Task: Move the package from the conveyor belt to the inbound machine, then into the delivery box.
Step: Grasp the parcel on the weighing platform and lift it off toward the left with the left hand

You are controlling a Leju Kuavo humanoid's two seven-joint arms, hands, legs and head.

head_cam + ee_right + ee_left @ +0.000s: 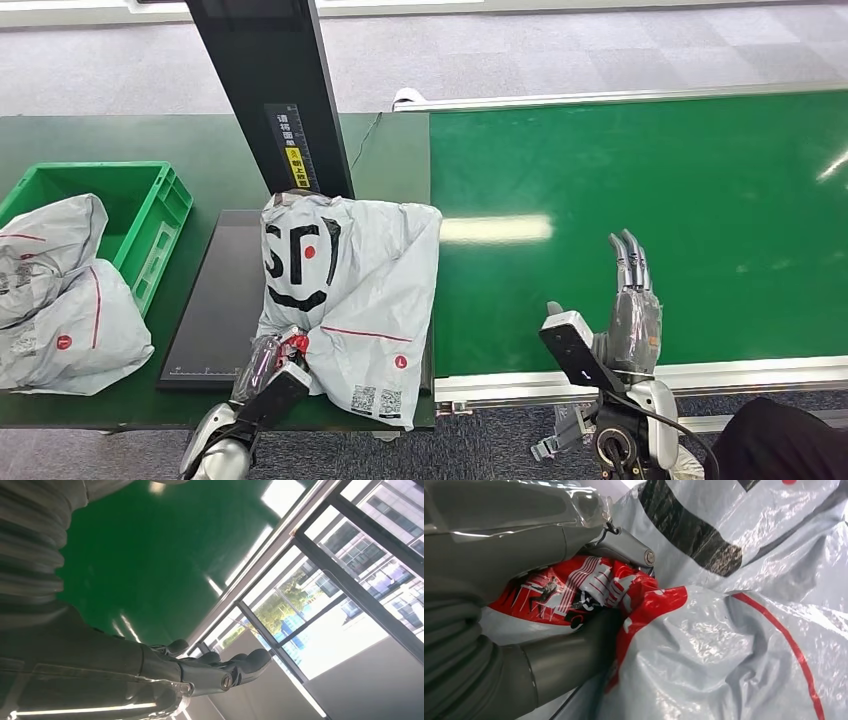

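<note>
A grey plastic mailer package [350, 290] with black letters and red trim lies across the black platform of the inbound machine [215, 300], its right edge overhanging toward the conveyor belt [640, 210]. My left hand [275, 365] grips the package's near left corner; in the left wrist view the thumb and fingers [574, 650] pinch the red printed flap of the package [724, 645]. My right hand [632, 300] hovers over the near part of the green belt, fingers straight and apart, holding nothing; its fingers [225, 667] show stretched out in the right wrist view.
A green delivery box [150, 215] stands at the left with two grey mailers [60, 300] lying in and against it. The machine's black post [275, 90] rises behind the platform. The belt's metal rail [640, 380] runs along the near edge.
</note>
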